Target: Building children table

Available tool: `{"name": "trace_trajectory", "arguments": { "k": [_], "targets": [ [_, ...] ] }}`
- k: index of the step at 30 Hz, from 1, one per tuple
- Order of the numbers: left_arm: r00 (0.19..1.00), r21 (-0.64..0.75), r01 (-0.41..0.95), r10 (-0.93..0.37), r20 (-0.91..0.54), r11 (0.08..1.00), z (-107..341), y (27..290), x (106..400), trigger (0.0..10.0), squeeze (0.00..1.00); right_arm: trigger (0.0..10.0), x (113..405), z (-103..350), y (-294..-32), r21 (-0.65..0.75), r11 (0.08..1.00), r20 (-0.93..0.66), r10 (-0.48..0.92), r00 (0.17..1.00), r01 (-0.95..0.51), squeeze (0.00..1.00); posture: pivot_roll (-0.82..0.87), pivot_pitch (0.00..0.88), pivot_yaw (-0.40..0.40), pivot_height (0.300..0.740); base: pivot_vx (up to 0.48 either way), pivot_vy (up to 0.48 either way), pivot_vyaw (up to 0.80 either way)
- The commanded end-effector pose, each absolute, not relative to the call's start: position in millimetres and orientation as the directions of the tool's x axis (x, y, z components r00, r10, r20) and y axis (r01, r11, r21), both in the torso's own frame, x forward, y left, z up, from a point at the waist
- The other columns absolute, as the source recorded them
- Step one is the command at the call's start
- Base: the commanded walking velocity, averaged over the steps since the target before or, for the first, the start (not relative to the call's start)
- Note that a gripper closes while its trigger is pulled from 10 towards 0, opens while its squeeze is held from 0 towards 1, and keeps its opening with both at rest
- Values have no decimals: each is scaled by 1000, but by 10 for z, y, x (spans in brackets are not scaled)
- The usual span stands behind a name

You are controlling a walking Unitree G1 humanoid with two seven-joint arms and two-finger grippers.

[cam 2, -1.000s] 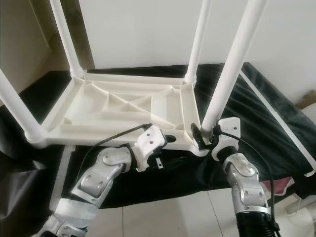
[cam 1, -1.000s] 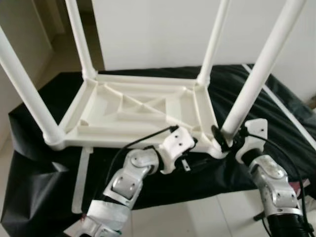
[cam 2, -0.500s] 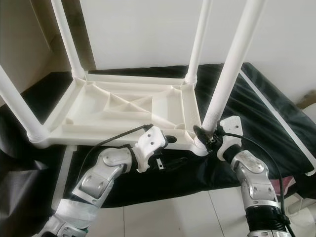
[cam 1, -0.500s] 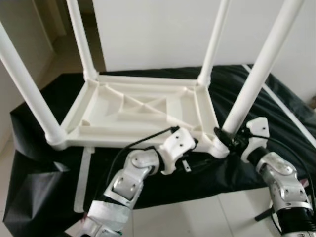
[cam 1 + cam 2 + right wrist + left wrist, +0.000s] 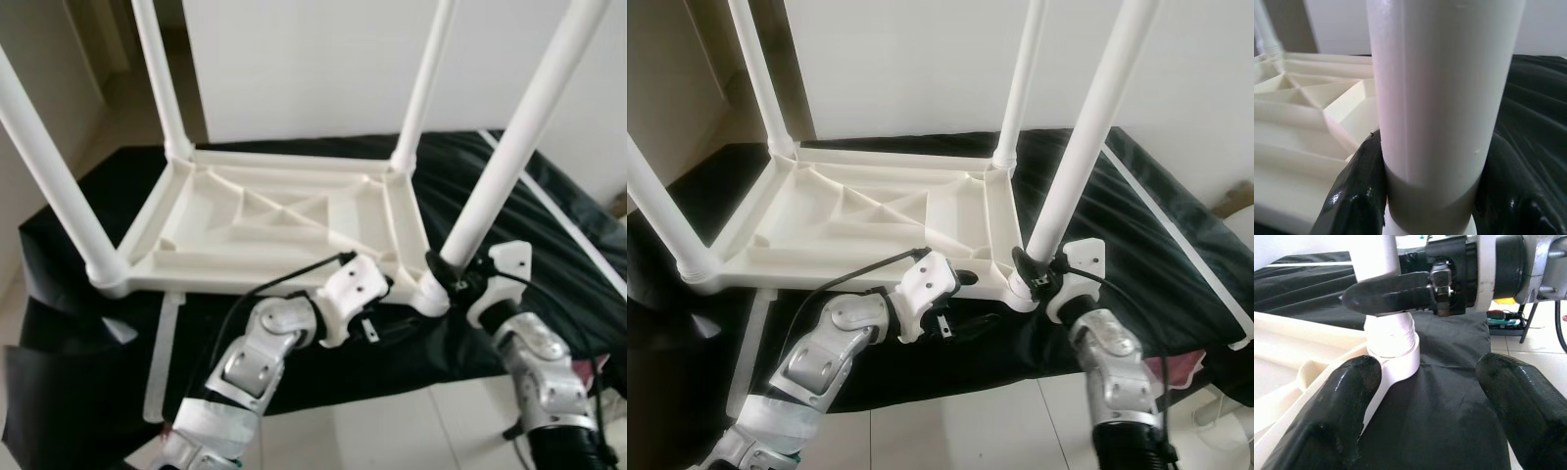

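A white plastic children's table [image 5: 265, 220] lies upside down on a black cloth, its legs pointing up. My right gripper [image 5: 446, 274] is shut on the base of the near right leg [image 5: 509, 157], just above the corner socket [image 5: 1393, 352]. In the right wrist view the black fingers [image 5: 1352, 196] clasp both sides of that leg [image 5: 1440, 98]. My left gripper [image 5: 1425, 396] is open at the table's front rim next to the same corner, one finger [image 5: 1337, 421] over the rim, the other [image 5: 1523, 401] over the cloth.
The black cloth [image 5: 69, 323] drapes a low platform and hangs toward the tiled floor [image 5: 392, 431]. A loose white strip [image 5: 162, 352] lies on it at the near left. A white wall [image 5: 313, 59] stands behind. Something pink [image 5: 1181, 367] sits at the far right.
My right forearm swung out to the right and came back left, its gripper staying on the leg's base. The left arm and the table have stayed put.
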State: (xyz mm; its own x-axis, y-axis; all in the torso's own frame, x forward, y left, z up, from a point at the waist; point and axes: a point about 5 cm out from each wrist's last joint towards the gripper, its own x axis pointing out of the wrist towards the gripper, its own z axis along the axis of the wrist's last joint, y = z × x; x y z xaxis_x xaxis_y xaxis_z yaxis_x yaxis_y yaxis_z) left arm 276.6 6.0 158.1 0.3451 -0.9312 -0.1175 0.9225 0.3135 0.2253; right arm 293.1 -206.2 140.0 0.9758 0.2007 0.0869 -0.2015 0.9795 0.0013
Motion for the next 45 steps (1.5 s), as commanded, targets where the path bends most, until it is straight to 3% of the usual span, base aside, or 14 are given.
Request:
{"name": "trace_trajectory", "arguments": {
  "k": [1,4,14,24,25,26,27,35,36,37,39,40,45],
  "targets": [
    [388,240,904,-914,-115,354,1585,52,2781,10000,0,10000,2923,1299,-2077,76,991,35,108,994,-110,0,2,0,-3,740,0,0,0],
    [396,244,900,-912,-110,361,1591,58,2776,10000,0,10000,2929,1223,-1975,133,989,-31,-59,998,62,0,7,0,-2,740,0,0,0],
    [414,240,892,-905,-98,382,1623,87,2801,10000,0,10000,2915,1179,-1711,231,934,-84,-260,962,273,0,17,0,-9,740,0,0,0],
    [390,228,904,-915,-101,361,1623,85,2784,10000,0,10000,2968,1308,-1631,264,947,-41,-178,983,182,0,15,0,-10,740,0,0,0],
    [394,228,903,-914,-101,364,1625,81,2794,10000,0,10000,2972,1338,-1650,250,954,-25,-162,986,163,329,15,0,-12,740,0,0,0],
    [394,228,903,-914,-101,364,1625,81,2794,10000,0,10000,2972,1338,-1650,250,954,-25,-162,986,163,329,15,0,-12,740,0,0,0],
    [396,227,902,-913,-101,366,1629,80,2802,10000,0,10000,2976,1355,-1657,249,958,-15,-140,990,140,1000,15,0,-12,740,0,0,0],
    [402,217,902,-910,-101,374,1619,79,2798,10000,0,10000,2975,1402,-1724,181,982,11,-50,999,47,1000,16,0,-19,740,0,0,0],
    [410,209,899,-907,-100,384,1613,88,2800,10000,0,10000,2964,1406,-1784,151,989,19,5,1000,-8,961,19,0,-23,740,0,0,0],
    [415,208,897,-904,-98,390,1613,93,2802,10000,0,10000,2959,1411,-1802,140,990,23,25,999,-27,573,20,0,-25,740,0,0,0],
    [415,208,897,-904,-98,390,1613,93,2802,10000,0,10000,2959,1411,-1802,140,990,23,25,999,-27,573,20,0,-25,740,0,0,0],
    [421,209,895,-902,-97,395,1612,97,2805,10000,0,10000,2956,1417,-1811,129,991,27,39,999,-43,0,20,0,-25,740,0,0,0],
    [432,205,890,-897,-94,407,1601,116,2804,10000,0,10000,2933,1429,-1818,127,987,34,97,995,-100,0,28,0,-29,740,0,0,0]
  ]
}}
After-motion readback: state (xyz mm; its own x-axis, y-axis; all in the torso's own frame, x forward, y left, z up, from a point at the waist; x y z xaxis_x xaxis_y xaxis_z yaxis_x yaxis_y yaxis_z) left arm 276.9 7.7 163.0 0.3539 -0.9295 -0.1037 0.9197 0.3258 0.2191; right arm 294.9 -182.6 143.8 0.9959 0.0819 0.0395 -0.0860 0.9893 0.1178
